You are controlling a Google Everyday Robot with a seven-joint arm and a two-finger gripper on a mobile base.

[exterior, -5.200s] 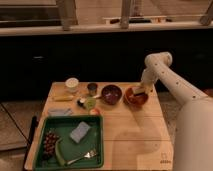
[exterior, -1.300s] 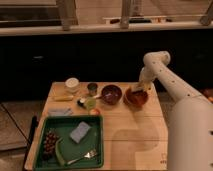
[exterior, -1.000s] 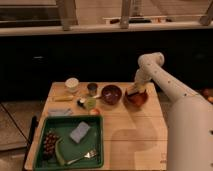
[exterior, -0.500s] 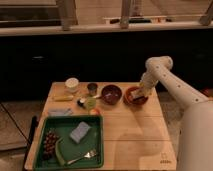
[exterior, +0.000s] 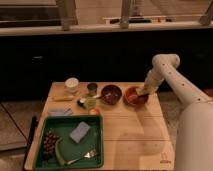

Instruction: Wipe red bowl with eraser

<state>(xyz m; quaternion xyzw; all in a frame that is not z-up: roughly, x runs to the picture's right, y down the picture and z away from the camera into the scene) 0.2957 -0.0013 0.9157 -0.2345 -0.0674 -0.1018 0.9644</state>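
The red bowl (exterior: 134, 96) sits on the wooden table (exterior: 130, 135) at the far right, beside a darker maroon bowl (exterior: 111, 94). My gripper (exterior: 143, 91) hangs from the white arm over the red bowl's right rim. A small pale block, the eraser (exterior: 142, 92), shows at the gripper's tip against the bowl's right inner edge.
A green tray (exterior: 70, 141) at the front left holds a blue-grey sponge (exterior: 79, 132), grapes, a fork and a green item. A white cup (exterior: 72, 84), a small dark cup (exterior: 92, 88), a yellow item and a green item stand at the back left.
My arm has swung back and forth over the red bowl: the gripper went left across it, then back to its right rim.
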